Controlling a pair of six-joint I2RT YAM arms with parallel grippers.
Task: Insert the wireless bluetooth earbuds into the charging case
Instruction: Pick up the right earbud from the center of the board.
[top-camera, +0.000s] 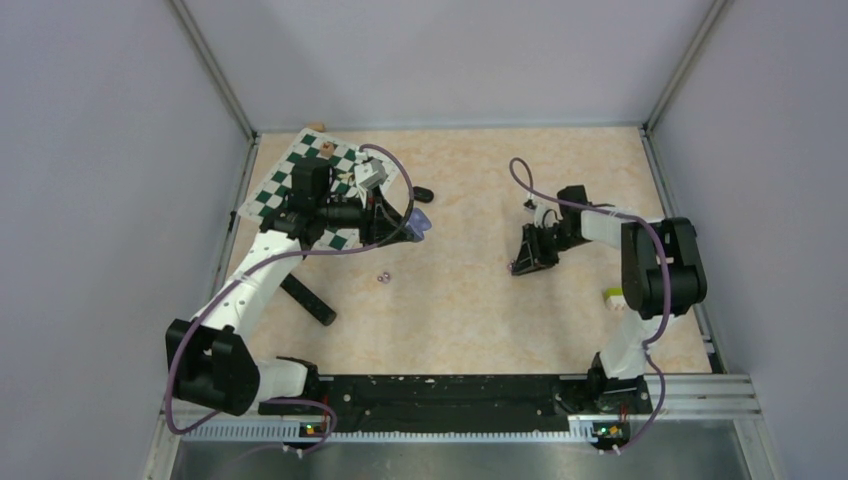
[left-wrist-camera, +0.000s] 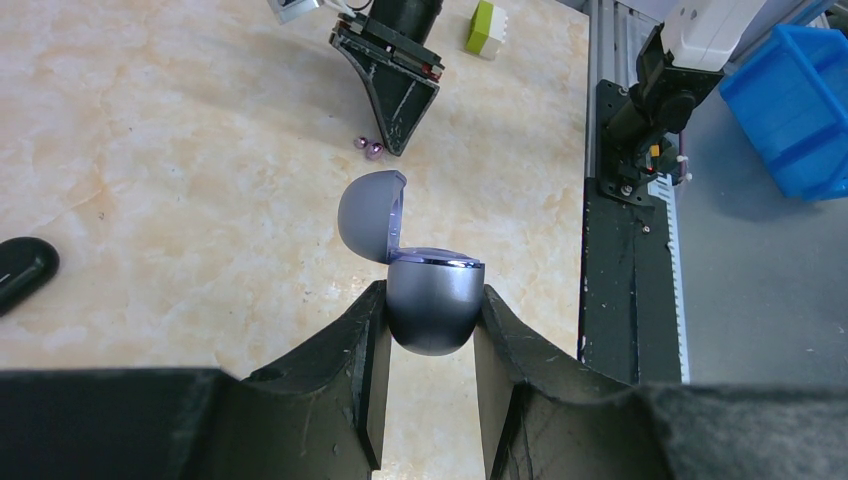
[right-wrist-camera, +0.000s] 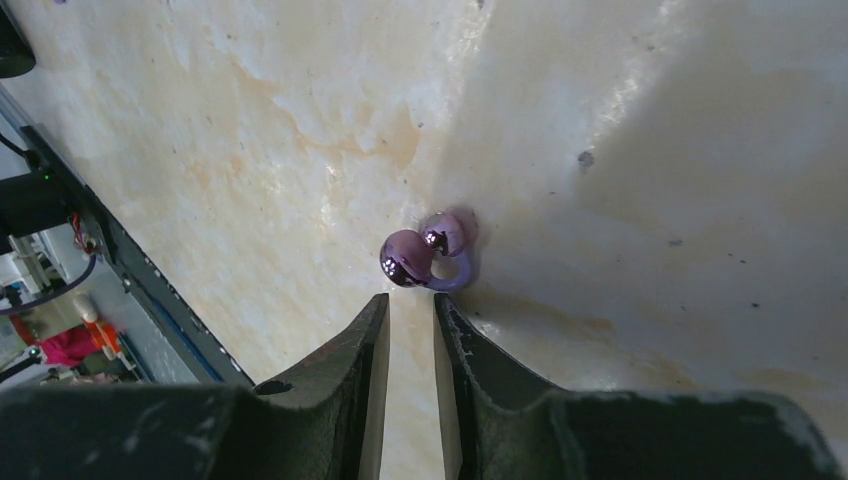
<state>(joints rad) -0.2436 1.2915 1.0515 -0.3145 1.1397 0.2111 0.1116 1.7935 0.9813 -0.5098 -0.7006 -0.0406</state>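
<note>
My left gripper is shut on the base of a grey-purple charging case, and the case's lid stands open. From above, that gripper hangs beside the chessboard with the case at its tip. One pale purple earbud lies on the table, just ahead of my right gripper. Its jaws stand a narrow gap apart with nothing between them. The top view puts the other earbud mid-table, well left of the right gripper. The black earbuds are out of view.
A closed black case lies behind the left gripper, by a green-and-white chessboard. A black bar lies at front left. A yellow-green block sits by the right arm. The black rail runs along the near edge.
</note>
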